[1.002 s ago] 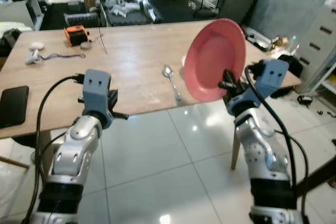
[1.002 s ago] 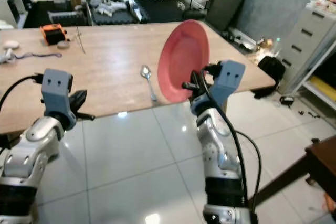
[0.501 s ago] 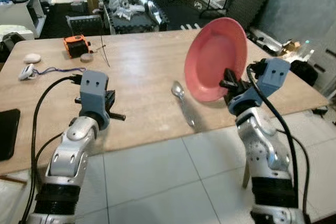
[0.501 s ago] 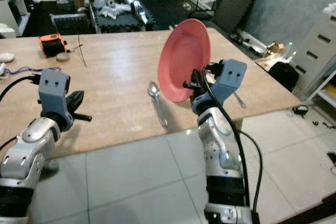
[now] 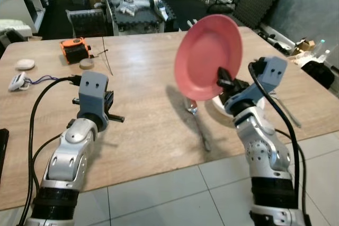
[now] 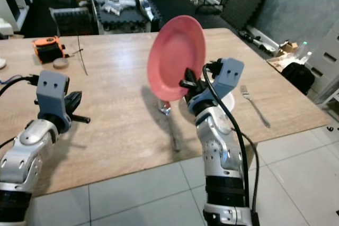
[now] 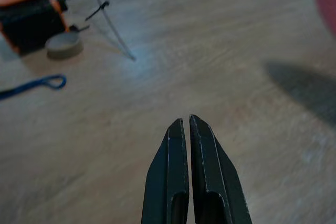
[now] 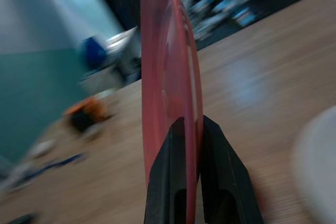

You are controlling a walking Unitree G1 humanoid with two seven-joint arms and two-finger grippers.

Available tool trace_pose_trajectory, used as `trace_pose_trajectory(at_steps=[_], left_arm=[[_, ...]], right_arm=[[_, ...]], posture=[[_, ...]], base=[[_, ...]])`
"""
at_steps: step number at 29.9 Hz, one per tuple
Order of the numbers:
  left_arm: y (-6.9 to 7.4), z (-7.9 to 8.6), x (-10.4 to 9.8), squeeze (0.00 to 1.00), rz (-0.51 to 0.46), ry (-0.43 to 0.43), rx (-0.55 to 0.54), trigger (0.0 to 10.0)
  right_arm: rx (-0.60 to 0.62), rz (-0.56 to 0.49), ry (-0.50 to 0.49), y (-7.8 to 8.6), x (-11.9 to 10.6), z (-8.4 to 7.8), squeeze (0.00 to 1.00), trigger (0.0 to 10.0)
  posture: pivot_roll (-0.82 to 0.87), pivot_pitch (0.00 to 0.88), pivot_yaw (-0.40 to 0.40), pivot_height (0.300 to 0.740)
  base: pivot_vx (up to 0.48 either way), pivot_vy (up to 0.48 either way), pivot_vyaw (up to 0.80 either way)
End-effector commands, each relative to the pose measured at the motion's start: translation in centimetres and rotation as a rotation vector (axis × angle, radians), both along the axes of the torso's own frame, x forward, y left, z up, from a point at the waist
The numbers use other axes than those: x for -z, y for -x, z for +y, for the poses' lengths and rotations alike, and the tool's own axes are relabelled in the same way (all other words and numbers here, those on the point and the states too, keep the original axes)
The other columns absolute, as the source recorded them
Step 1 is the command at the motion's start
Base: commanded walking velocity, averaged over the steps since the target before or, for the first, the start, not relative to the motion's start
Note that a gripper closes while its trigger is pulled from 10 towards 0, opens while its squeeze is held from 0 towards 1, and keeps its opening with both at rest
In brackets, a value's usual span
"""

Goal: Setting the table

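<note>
Right tool (image 5: 221, 78) pinching the plate (image 5: 206, 56) by its rim, held upright over the bench (image 5: 143, 78). Stiff, probably slippery, so grip deep. Left tool (image 7: 190, 129) pressed together.

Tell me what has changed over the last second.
The robot has stepped up to the wooden table, so both arms now reach over its top rather than the floor. The right gripper stays clamped on the upright pink plate; the left gripper remains shut and empty. The spoon lies unmoved.
</note>
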State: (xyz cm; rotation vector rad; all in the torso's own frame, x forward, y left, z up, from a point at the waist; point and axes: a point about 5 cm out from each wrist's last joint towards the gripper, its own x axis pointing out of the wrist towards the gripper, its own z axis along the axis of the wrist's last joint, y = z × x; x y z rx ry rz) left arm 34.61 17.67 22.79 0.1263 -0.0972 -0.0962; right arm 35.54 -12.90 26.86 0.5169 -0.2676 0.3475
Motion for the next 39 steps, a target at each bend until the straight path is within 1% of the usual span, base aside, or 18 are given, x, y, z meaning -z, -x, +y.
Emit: trace_pose_trajectory(at_steps=[1,3,4,6,7,9,11,12,13,15,16,17,19,23,25,28,35,39], left_arm=[[0.3,0.1,0.4,0.0,0.016,-0.017,0.001,10.0],[0.4,0.1,0.4,0.0,0.019,-0.022,0.007,10.0],[0.6,0.2,0.5,0.0,0.025,-0.035,0.029,10.0],[0.6,0.2,0.5,0.0,0.025,-0.035,0.029,10.0],[1.0,0.3,0.3,0.0,0.022,-0.054,0.071,10.0],[1.1,0.3,0.2,0.0,0.019,-0.061,0.088,10.0],[1.6,0.8,-0.1,0.0,0.02,-0.1,0.144,10.0],[1.6,0.8,-0.1,0.0,0.02,-0.1,0.144,10.0],[2.3,1.5,-0.4,0.0,0.023,-0.142,0.194,10.0],[2.3,1.5,-0.4,0.0,0.023,-0.142,0.194,10.0],[2.8,1.8,-0.5,0.0,0.029,-0.163,0.237,10.0],[2.8,1.8,-0.5,0.0,0.029,-0.163,0.237,10.0],[3.6,1.5,-0.5,0.0,0.042,-0.172,0.314,10.0],[4.5,0.9,-0.3,0.0,0.066,-0.187,0.413,10.0],[5.7,0.2,0.0,0.0,0.088,-0.22,0.525,10.0],[6.3,-0.1,-0.1,0.0,0.089,-0.252,0.574,10.0],[6.4,-0.8,-0.3,0.0,0.083,-0.258,0.598,10.0],[6.4,-1.2,-0.2,0.0,0.083,-0.258,0.609,10.0]], right_arm=[[-0.037,-0.019,-0.033,0.4,-0.4,-0.2,0.0,10.0],[-0.06,-0.017,-0.04,0.5,-0.5,-0.2,0.0,10.0],[-0.122,0.0,-0.05,0.7,-0.5,-0.1,0.0,10.0],[-0.122,0.0,-0.05,0.7,-0.5,-0.1,0.0,10.0],[-0.202,0.037,-0.045,0.9,-0.3,-0.1,0.0,10.0],[-0.225,0.05,-0.033,0.9,-0.2,-0.1,0.0,10.0],[-0.289,0.143,0.037,0.8,0.8,0.1,0.0,10.0],[-0.289,0.143,0.037,0.8,0.8,0.1,0.0,10.0],[-0.365,0.266,0.104,0.6,2.2,0.2,0.0,10.0],[-0.365,0.266,0.104,0.6,2.2,0.2,0.0,10.0],[-0.431,0.353,0.12,0.5,3.3,0.4,0.0,10.0],[-0.431,0.353,0.12,0.5,3.3,0.4,0.0,10.0],[-0.476,0.417,0.123,0.2,4.3,1.2,0.0,10.0],[-0.488,0.461,0.129,0.0,5.0,1.9,0.0,10.0],[-0.508,0.55,0.097,-0.2,6.1,2.5,0.0,10.0],[-0.544,0.601,0.084,0.0,6.9,3.4,0.0,10.0],[-0.579,0.694,0.028,0.1,8.3,5.1,0.0,10.0],[-0.553,0.693,0.037,0.1,8.8,5.6,0.0,10.0]], posture=[[0.05,0.147,0.015,0.74],[0.06,0.148,0.013,0.74],[0.06,0.146,0.01,0.74],[0.06,0.146,0.01,0.74],[0.06,0.144,0.007,0.74],[0.06,0.144,0.007,0.74],[0.06,0.144,0.003,0.74],[0.06,0.144,0.003,0.74],[0.06,0.143,-0.009,0.74],[0.06,0.143,-0.009,0.74],[0.06,0.144,-0.013,0.74],[0.06,0.144,-0.013,0.74],[0.06,0.145,-0.017,0.74],[0.06,0.152,-0.022,0.74],[0.07,0.153,-0.023,0.74],[0.07,0.152,-0.023,0.74],[0.07,0.152,-0.024,0.74],[0.07,0.153,-0.022,0.74]], base=[[0.0,0.0,0.0],[0.0,0.0,0.0],[0.0,0.0,0.0],[0.0,0.0,0.0],[0.0,0.0,0.0],[0.0,0.0,0.0],[0.0,0.0,0.0],[0.0,0.0,0.0],[0.0,0.0,0.0],[0.0,0.0,0.0],[0.0,0.0,0.0],[0.0,0.0,0.0],[0.0,0.0,0.0],[0.0,0.0,0.0],[0.0,0.0,0.0],[0.0,0.0,0.0],[0.0,0.0,0.0],[0.0,0.0,0.0]])
